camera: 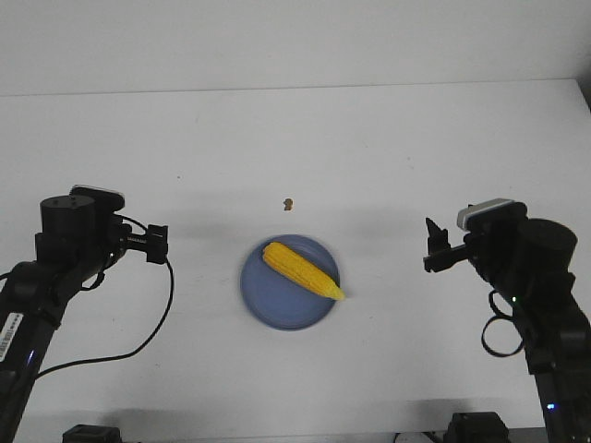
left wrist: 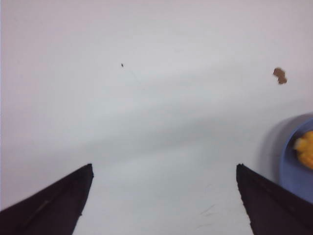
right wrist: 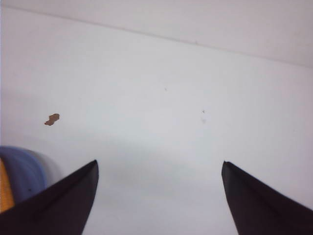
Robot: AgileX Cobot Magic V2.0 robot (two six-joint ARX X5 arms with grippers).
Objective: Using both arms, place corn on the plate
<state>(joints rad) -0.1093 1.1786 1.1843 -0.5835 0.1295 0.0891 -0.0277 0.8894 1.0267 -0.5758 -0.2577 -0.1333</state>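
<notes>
**Corn on plate, both tools clear**

The corn [camera: 303, 270] lies diagonally on the plate [camera: 268, 300], centred on the white surface [camera: 369, 157]. Left tool [left wrist: 164, 196] and right tool [right wrist: 159, 191] flank the plate, each spread wide and holding nothing. A brown speck [camera: 289, 204] sits beyond the plate.

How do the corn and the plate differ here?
The corn is bright yellow; the plate is periwinkle blue. The corn is long and tapers to a point; the plate is round and shallow. The corn is shorter than the plate is wide and lies on it diagonally. Both sit mid-table between the arms, touched by neither gripper.
</notes>
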